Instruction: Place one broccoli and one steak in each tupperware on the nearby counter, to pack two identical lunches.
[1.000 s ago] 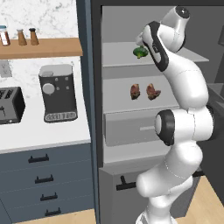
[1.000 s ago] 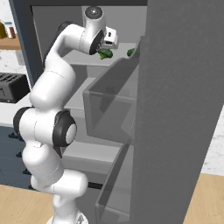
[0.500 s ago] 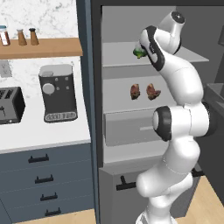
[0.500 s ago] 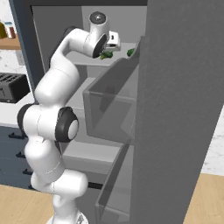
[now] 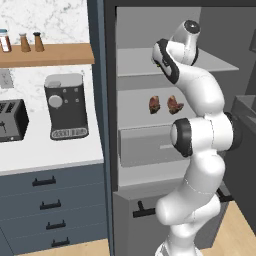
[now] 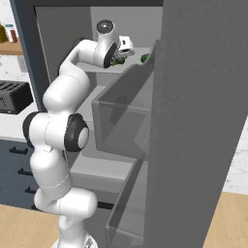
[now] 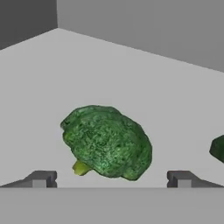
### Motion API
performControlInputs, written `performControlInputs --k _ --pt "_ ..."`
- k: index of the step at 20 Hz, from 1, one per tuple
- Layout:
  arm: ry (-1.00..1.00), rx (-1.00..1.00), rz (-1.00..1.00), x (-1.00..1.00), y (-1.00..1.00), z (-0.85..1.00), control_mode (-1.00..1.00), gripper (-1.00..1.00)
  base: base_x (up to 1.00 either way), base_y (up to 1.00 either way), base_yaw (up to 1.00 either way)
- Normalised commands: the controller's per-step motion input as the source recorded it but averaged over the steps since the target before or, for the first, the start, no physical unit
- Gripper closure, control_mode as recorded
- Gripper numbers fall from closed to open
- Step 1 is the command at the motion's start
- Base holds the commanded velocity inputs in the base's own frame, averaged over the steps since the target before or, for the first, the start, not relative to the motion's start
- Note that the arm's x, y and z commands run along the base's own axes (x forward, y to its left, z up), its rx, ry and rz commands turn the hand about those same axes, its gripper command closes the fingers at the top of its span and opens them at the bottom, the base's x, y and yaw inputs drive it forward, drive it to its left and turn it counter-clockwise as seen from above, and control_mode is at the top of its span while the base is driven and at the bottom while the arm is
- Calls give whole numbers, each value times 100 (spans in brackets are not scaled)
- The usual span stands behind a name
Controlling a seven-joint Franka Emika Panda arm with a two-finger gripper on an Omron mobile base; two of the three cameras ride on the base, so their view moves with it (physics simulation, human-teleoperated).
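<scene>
**Colleague:** What do you get in the left base view?

**Me:** I see the open fridge (image 5: 165, 125) beside the counter (image 5: 45, 150). Two steaks (image 5: 163, 104) lie on the middle shelf of the fridge, side by side. My arm reaches up to the shelf above them. From here I cannot tell how the jaws stand.

**Colleague:** And in the right base view?

**Me:** The gripper (image 6: 121, 54) is at the top shelf of the fridge. Just beside it there is something green, the broccoli (image 6: 116, 62). A second green piece (image 6: 144, 58) lies a little further along the same shelf.

**Colleague:** The hand view?

**Me:** Here the jaws are wide apart and empty. The broccoli (image 7: 107, 142) lies on the shelf between the two fingertips (image 7: 41, 178), a bit ahead of them, not touching. Its yellow-green stalk points down to the left.

**Colleague:** How will it handle?

**Me:** I judge it light, with a bumpy crown that gives a little. The crown is nearly as wide as the opening, so I would close across the head low, near the stalk, where it is firmer. If the grip is too high, I think it can roll out.
</scene>
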Motion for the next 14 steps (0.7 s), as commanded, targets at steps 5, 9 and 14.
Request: performControlInputs --k 5,9,14 --pt "-5 -10 0 40 1 -1 -100 -100 0 0 0" --pt "0 0 0 38 0 -12 -100 -100 0 0 0" --pt "0 0 1 24 0 -14 -100 -100 0 0 0"
